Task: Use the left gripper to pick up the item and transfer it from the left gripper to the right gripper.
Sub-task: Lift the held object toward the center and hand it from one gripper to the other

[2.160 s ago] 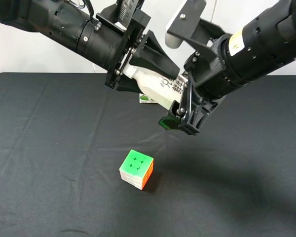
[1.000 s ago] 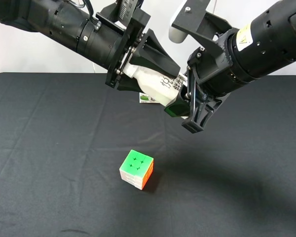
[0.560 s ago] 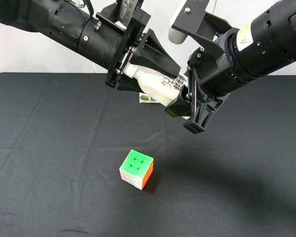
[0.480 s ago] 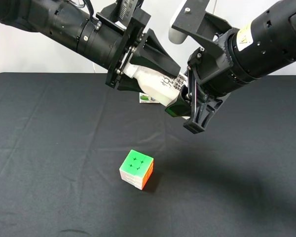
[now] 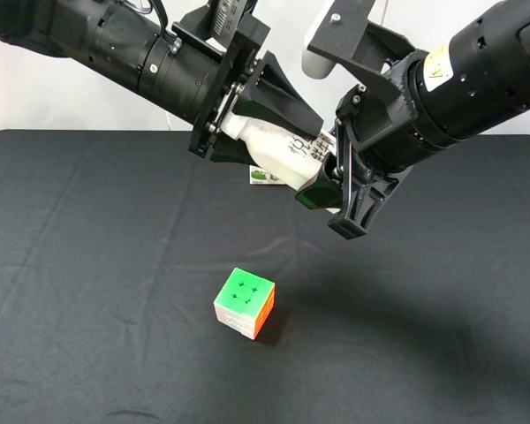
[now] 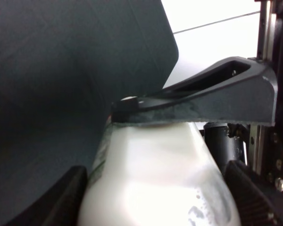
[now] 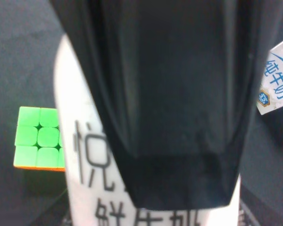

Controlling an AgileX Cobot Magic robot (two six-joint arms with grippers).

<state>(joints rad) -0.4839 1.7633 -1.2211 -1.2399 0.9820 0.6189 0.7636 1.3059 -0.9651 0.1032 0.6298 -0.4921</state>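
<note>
The item [image 5: 278,157] hung tilted well above the counter [image 5: 88,265], with the left tool [image 5: 290,141] clamped on its upper body and the right tool [image 5: 332,166] closed on its white base, apparently so the hold could pass across without a drop.

Held the white plastic bottle [image 5: 269,150] in mid-air, well above the desk [image 5: 88,265], tilted with its narrow end up toward the left and its white base down toward the right. Gripped its upper body between the black wedge jaws of the left claw [image 5: 302,157], closed tight on it. Clamped the base end in the right claw [image 5: 331,181] too, likewise closed.
</note>
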